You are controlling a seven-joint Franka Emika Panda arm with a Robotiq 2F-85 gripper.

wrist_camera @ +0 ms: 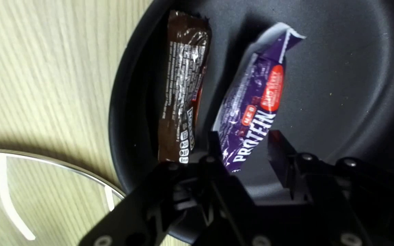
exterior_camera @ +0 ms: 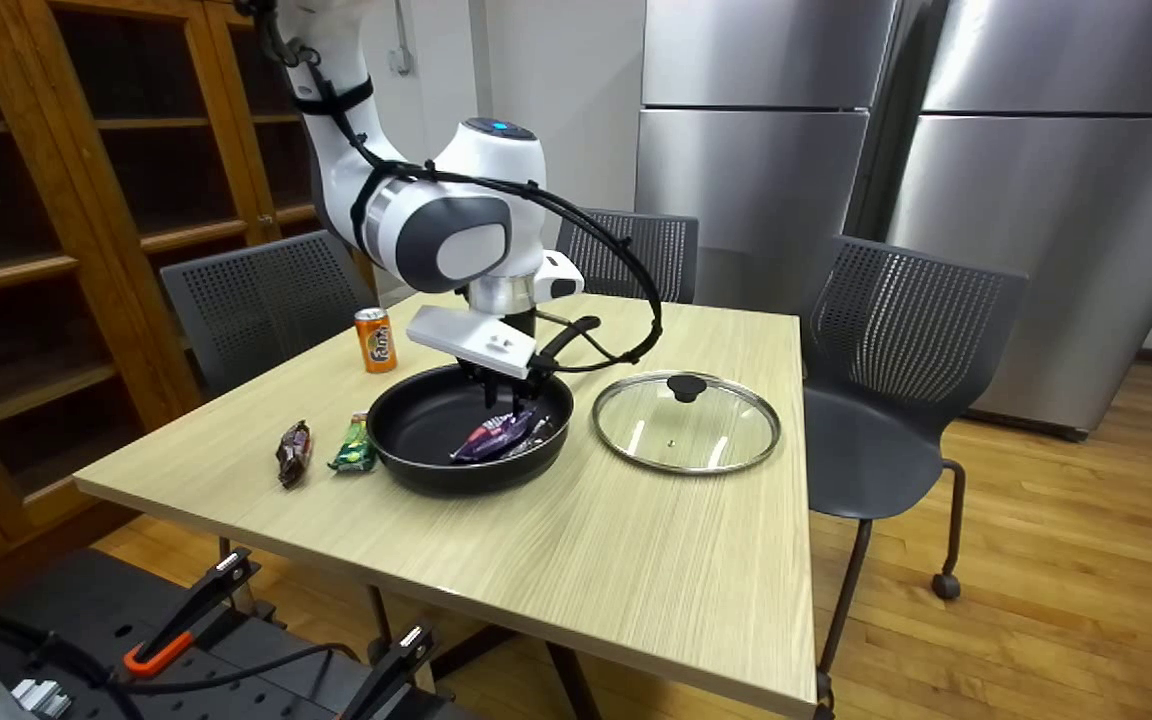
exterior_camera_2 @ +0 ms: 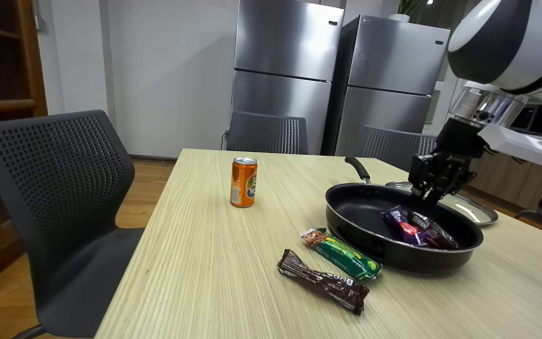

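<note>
A brown bar (exterior_camera: 293, 453) lies toward the near left corner of a pale table (exterior_camera: 656, 560), with a green bar (exterior_camera: 354, 444) between it and a black pan (exterior_camera: 426, 480). Inside the pan, along its near right side, a purple bar (wrist_camera: 251, 106) with "PROTEIN" across its wrapper lies beside a dark bar (wrist_camera: 183, 89). A gripper (wrist_camera: 245, 136) reaches down into the pan from a white arm (exterior_camera: 481, 165), its fingers (wrist_camera: 280, 150) parted around one end of the purple bar without clamping it; a gap shows at one finger, and whether the other touches the wrapper is hard to tell from here. Near the table's right edge, a glass lid (exterior_camera: 686, 430) lies flat, knob (exterior_camera: 686, 387) up, just beside the pan. The pan's handle (exterior_camera_2: 357, 168) points toward the table's far edge. Farther back, toward the left edge, an orange can (exterior_camera: 375, 340) stands upright, well apart from the gripper. Three chairs (exterior_camera: 911, 340) stand around the table, one each at the left, right and far edges. A wooden cabinet (exterior_camera: 86, 200) lines the room past the left edge, and beyond the far edge two steel fridges (exterior_camera: 751, 190) stand side by side.
</note>
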